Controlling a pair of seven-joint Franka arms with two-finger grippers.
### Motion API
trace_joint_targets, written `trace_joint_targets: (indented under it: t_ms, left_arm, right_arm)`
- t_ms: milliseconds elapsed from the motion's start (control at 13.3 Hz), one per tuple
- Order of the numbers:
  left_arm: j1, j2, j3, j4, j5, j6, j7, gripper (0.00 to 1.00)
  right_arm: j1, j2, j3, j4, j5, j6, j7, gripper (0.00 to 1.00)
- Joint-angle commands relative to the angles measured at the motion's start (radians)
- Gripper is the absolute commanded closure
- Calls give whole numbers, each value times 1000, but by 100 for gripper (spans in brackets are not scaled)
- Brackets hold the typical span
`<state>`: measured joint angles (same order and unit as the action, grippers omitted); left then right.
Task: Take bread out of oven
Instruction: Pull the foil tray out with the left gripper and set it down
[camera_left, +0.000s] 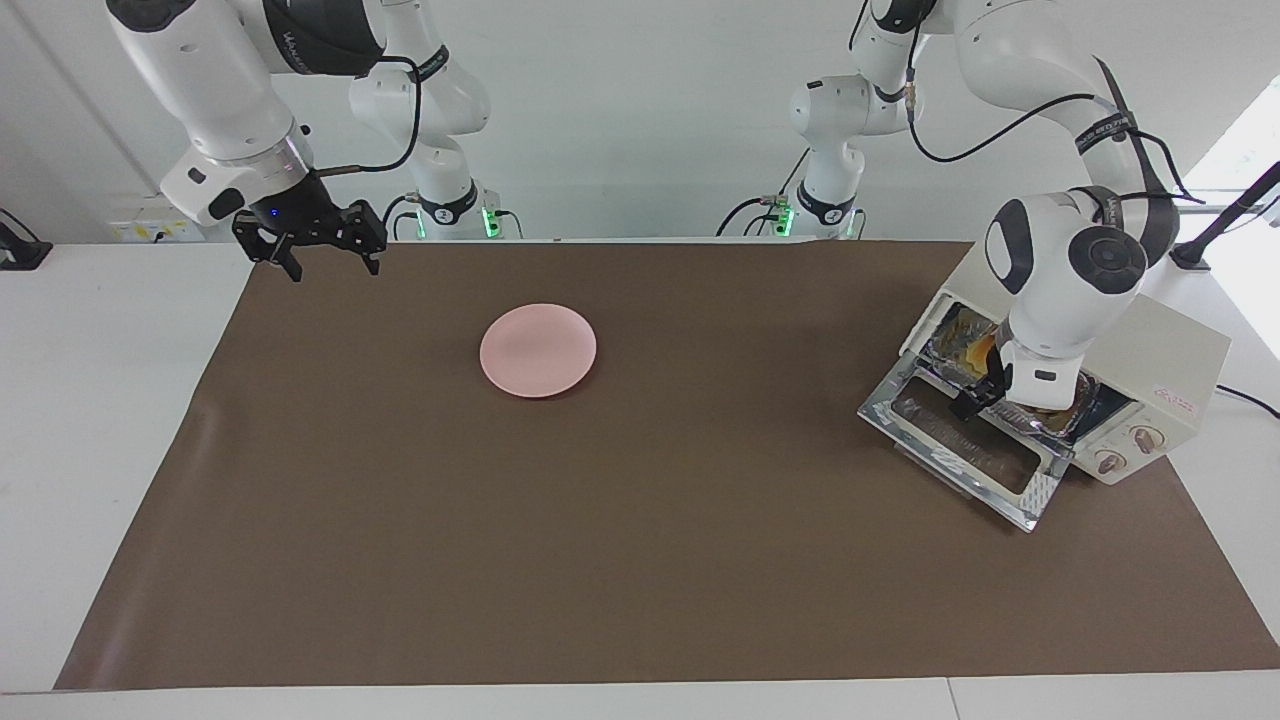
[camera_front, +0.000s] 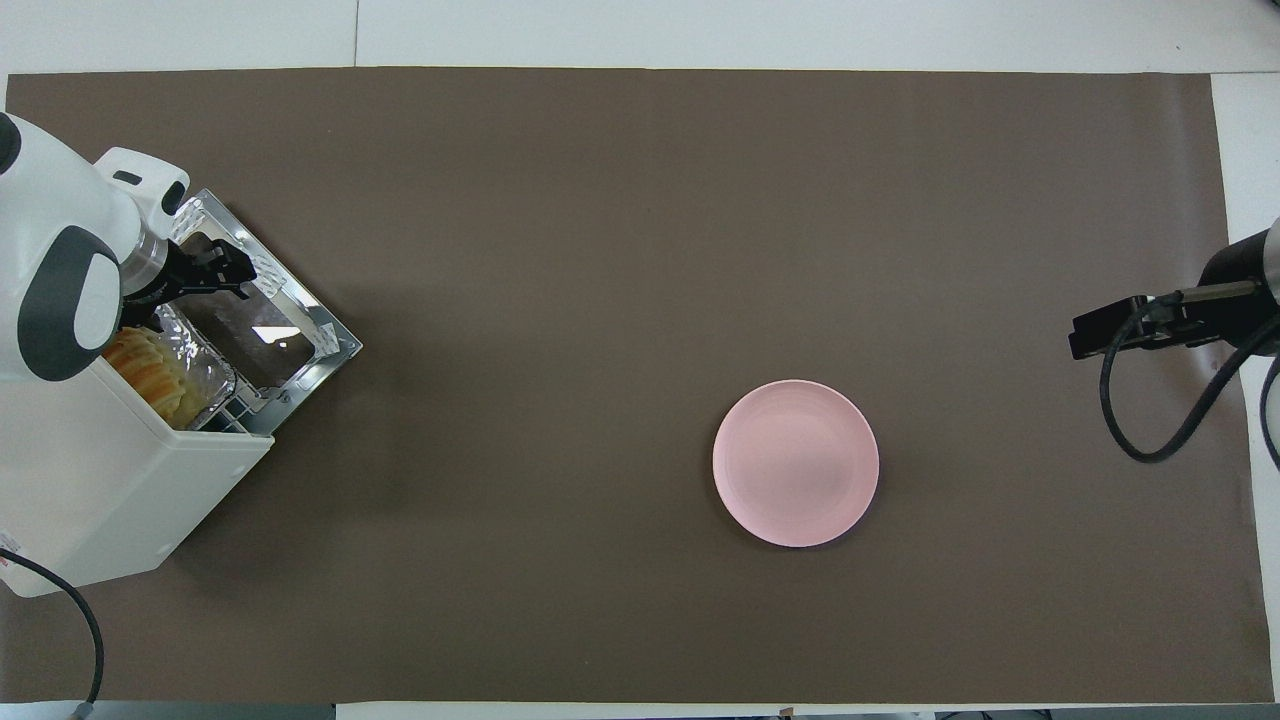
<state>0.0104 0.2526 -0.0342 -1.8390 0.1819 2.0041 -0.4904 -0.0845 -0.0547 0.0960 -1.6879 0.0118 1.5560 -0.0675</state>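
Hovering over the oven's (camera_left: 1150, 365) dropped door, left gripper (camera_left: 975, 398), jaws released, near bread (camera_front: 150, 368) in foil tray (camera_front: 205, 372); right gripper (camera_left: 322, 250) waiting, jaws released.

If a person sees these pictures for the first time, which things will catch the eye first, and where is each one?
First the cream-white oven at the left arm's end of the table, its door dropped open, the bread lying in a foil tray inside, and the left gripper low over the open door in front of the tray. Next the pink plate, alone on the brown mat. The right gripper waits, open, above the mat's corner at the right arm's end.
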Motion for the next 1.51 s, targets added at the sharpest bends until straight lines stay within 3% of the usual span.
trace_joint_targets:
  t_ms: [0,75,226,452,678,828,1205,1431]
  left_arm:
    - [10,-42,-6,-66,30,50,-30,43]
    - [10,-44,-6,-78,31,48,-28,68]
    - [10,-46,-6,-83,34,45,-20,99]
    - [-19,-35,-9,-51,34,44,3,100]
    - [-148,29,-16,111,22,36,10,100]
    - [-270,54,-16,168,-2,9,18,100]
    - [-528,48,-18,116,-71,-38,16,100]
    - [-610,112,-16,118,-133,4,10,100]
  right_arm:
    - [-9,-20,5,-16,-10,-7,-9,0]
    - [-9,-20,5,-16,-10,-8,-9,0]
    - [-9,-19,5,-16,-10,-8,-9,0]
    - [-8,-19,5,-16,-10,-7,-9,0]
    - [-9,-20,5,-16,-10,-8,-9,0]
    - [-9,-20,5,-16,-10,-7,-9,0]
    - [-9,-20,5,-16,-10,-7,-9,0]
    - [-9,-20,5,-16,-10,-7,-9,0]
